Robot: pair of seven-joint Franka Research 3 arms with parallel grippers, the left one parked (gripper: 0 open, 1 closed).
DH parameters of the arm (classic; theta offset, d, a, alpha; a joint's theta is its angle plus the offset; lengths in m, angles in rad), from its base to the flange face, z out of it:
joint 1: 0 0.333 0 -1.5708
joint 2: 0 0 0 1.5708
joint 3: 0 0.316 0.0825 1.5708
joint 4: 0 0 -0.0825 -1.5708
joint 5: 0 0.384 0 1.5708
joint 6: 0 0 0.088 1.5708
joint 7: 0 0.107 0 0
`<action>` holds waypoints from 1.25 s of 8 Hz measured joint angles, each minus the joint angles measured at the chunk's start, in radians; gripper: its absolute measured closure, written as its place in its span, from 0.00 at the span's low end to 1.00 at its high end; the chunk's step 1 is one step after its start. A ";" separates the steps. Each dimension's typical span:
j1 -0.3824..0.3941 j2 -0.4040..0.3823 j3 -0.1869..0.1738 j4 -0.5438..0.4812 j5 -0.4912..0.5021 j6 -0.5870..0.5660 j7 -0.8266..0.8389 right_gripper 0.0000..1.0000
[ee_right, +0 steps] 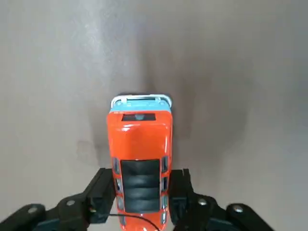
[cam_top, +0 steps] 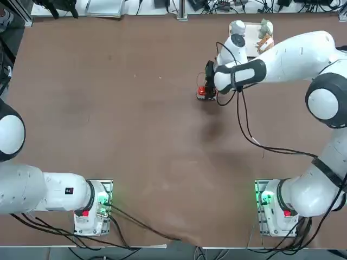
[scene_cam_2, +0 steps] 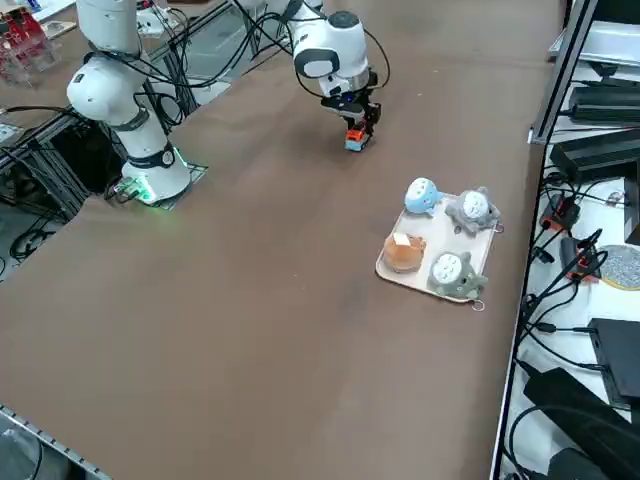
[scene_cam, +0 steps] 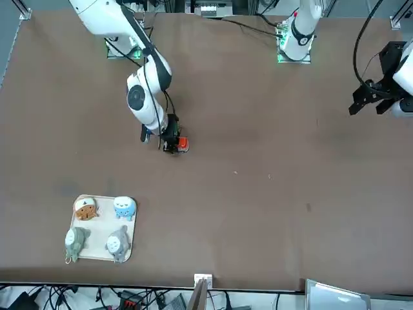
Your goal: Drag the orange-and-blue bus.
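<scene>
Black fingers [ee_right: 102, 195] of the right claw [ee_right: 143, 192] stand closest to the wrist lens, one on each side of the orange-and-blue bus [ee_right: 139, 144]. They are closed on it, pressed against its two long sides and held only as far apart as its body is wide. Its light-blue end sticks out past the fingertips, and the dark roof panel sits between them. I can't tell whether its wheels touch the bench [cam_top: 135, 135].

From its base, the right arm [cam_top: 293, 57] reaches out over the bench, bends sharply at the elbow and stretches inward to the robot's left, with the wrist bent down and the claw low over the surface. Cables hang in a loop beneath the forearm. Farther out and to the robot's right of the bus, a cream tray [scene_cam: 95, 239] carries four small animal figurines [scene_cam: 117, 244].
</scene>
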 joint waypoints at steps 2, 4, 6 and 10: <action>0.004 0.009 0.000 0.002 0.000 -0.006 0.003 0.26; 0.007 0.027 0.000 0.009 0.000 -0.024 0.004 0.00; 0.007 0.027 0.000 0.034 0.000 -0.084 0.005 0.00; 0.003 -0.034 -0.010 0.093 0.000 -0.258 0.007 0.00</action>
